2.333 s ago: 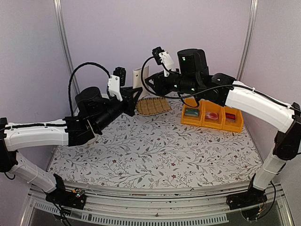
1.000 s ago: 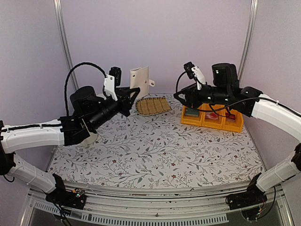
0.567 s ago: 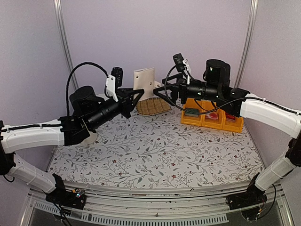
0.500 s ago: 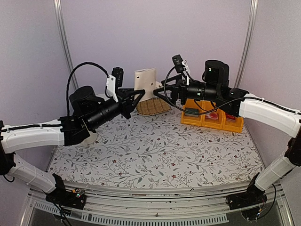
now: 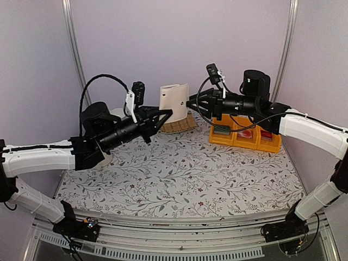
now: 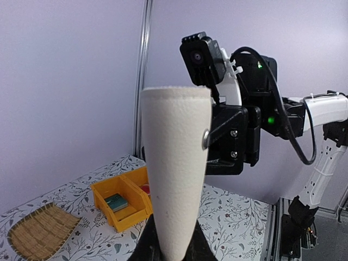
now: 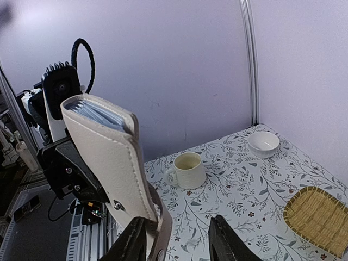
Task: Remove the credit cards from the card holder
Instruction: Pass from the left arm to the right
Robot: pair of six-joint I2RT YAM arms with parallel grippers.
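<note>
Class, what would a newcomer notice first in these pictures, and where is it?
The cream card holder stands upright in mid-air at the back centre, pinched from below by the left claw, with the right claw at its opposite edge. Next come the orange bins at back right.

Top view high, looking down on table; wrist views close, facing each other, sharing card holder.

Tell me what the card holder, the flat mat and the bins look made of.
Card holder: cream leather or faux leather, matte, with pebbled grain and a seamed edge.
Mat: woven straw or similar fibre, showing a ribbed weave.
Bins: orange plastic, probably; smooth moulded walls.
</note>
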